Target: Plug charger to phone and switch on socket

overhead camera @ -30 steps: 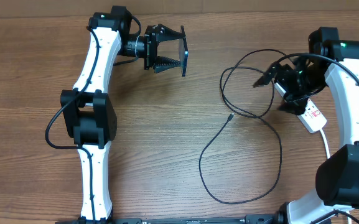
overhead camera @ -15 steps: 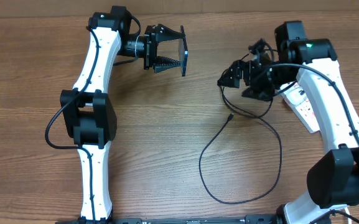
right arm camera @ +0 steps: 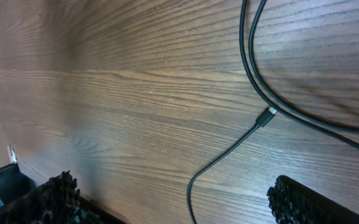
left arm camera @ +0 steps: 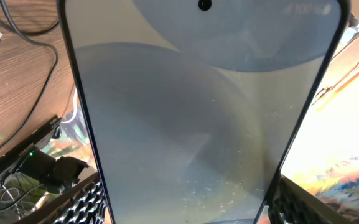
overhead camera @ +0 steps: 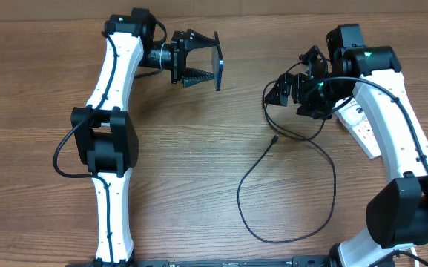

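Observation:
My left gripper [overhead camera: 208, 58] is shut on the phone [overhead camera: 219, 65], holding it on edge above the table at the back left. In the left wrist view the phone [left arm camera: 198, 112] fills the frame, with a pale grey-blue screen and a thin dark edge, clamped between my ribbed fingers [left arm camera: 86, 205]. The charger [overhead camera: 325, 170] lies in black loops on the wood, its small connector [overhead camera: 274, 138] free. My right gripper [overhead camera: 291, 76] hangs open over the loops. Its wrist view shows the connector [right arm camera: 267, 115] ahead of the wide-apart fingers [right arm camera: 316, 202]. The white socket [overhead camera: 363, 130] lies partly under my right arm.
The tabletop is bare brown wood [overhead camera: 184, 178] between the two arms. Black cable loops [left arm camera: 30, 31] also show in the top left of the left wrist view, beside dark equipment at the table edge [left arm camera: 36, 168].
My right arm has swung left from over the socket to above the cable loops, its gripper still open. The left arm and the phone have not moved.

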{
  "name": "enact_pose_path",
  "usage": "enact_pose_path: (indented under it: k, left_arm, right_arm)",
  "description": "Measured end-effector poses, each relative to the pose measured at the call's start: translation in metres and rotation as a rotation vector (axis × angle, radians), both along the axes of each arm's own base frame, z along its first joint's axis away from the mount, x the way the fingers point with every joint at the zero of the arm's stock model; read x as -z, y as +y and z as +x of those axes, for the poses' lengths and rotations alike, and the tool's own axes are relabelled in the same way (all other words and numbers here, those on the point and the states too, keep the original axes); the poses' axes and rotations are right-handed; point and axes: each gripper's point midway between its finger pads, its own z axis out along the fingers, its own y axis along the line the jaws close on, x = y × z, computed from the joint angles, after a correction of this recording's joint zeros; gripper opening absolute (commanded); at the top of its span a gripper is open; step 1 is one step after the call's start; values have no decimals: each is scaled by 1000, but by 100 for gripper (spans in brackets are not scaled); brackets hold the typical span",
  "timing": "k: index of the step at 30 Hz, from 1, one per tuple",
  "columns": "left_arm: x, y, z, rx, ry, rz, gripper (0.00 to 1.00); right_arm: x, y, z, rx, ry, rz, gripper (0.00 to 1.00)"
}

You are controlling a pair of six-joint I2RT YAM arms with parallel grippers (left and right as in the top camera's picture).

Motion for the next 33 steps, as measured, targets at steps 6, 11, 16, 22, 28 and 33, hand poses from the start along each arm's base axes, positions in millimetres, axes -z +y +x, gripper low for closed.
enact_pose_path:
  k: [6,11,16,22,28,33]
  left_arm:
    - [0,0,0,0,0,0,72]
    - [0,0,0,0,0,0,72]
    - [0,0,0,0,0,0,72]
    - [0,0,0,0,0,0,72]
    - [0,0,0,0,0,0,72]
    - [0,0,0,0,0,0,72]
  right_arm:
    - [-4,8,-5,-15,18,43,100]
    - [-16,21,4,-49,-49,128,100]
    - [-48,21,6,-62,-183,134,100]
    - [-116,-14,-17,94,-391,-26,100]
    - [-165,-45,-45,256,-547,-131,100]
    - [-167,-27,-52,190,-577,-153,99]
